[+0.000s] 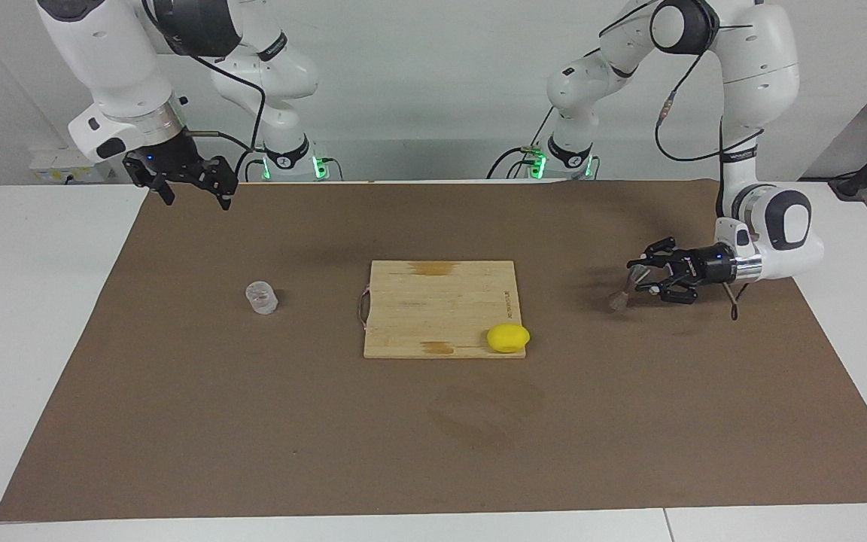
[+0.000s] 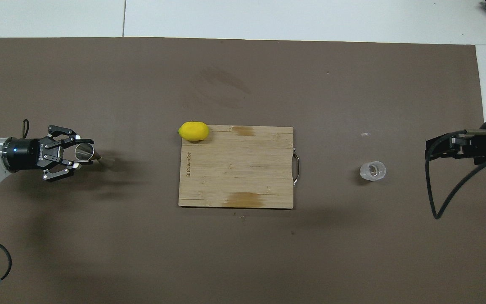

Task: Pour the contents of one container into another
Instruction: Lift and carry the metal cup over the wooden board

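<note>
The small clear glass cup (image 1: 261, 296) (image 2: 372, 170) stands upright on the brown mat toward the right arm's end of the table. The grey metal jigger (image 1: 620, 295) (image 2: 86, 153) is at the left arm's end, tilted, with my left gripper (image 1: 638, 277) (image 2: 80, 153) shut on its upper cone from the side. Its lower end is at or just above the mat; I cannot tell which. My right gripper (image 1: 195, 197) (image 2: 439, 145) hangs open and holds nothing, raised over the mat's edge by the right arm's base, well apart from the cup.
A wooden cutting board (image 1: 433, 301) (image 2: 234, 169) with a metal handle lies mid-table between cup and jigger. A yellow lemon (image 1: 508, 337) (image 2: 193, 131) rests on the board's corner farthest from the robots, toward the left arm's end.
</note>
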Controlling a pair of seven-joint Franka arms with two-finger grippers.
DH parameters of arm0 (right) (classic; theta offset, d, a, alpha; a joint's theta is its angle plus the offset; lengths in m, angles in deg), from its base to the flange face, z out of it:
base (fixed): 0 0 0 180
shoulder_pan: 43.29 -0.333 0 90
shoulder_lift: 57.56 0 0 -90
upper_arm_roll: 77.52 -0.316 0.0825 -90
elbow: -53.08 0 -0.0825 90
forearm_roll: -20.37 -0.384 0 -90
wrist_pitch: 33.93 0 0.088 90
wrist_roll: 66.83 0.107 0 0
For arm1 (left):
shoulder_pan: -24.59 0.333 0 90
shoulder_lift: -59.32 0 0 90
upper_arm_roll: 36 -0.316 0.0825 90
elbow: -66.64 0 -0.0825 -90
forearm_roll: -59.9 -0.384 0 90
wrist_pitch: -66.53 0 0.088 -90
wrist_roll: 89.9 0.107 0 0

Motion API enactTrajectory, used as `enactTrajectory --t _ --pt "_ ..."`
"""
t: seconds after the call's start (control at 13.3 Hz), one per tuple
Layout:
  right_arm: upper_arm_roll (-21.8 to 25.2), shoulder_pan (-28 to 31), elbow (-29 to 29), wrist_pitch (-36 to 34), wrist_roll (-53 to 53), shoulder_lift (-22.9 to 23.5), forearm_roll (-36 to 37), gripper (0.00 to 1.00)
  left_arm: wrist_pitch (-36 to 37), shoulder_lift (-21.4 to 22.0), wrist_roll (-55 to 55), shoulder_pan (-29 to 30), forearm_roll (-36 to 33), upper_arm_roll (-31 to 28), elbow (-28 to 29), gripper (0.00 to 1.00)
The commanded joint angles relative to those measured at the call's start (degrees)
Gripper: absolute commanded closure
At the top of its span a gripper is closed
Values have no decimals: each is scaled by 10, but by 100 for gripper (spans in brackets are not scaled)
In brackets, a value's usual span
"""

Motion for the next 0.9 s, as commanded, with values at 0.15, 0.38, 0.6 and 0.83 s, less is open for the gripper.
enactTrajectory --t 0.15,0.38,0.6,0.83 --pt "-2 6 -14 -6 0 -15 -12 0 -5 63 -25 -77 60 -9 48 80" --pt "-2 7 -14 -6 0 -15 -12 0 -52 105 -40 -138 109 -9 94 79" --pt "-1 7 -14 -6 0 -15 -12 0 -98 115 -38 -209 167 -9 121 77" --pt "-2 7 -14 -5 0 -15 -12 0 -167 136 -37 -278 232 -8 150 77"
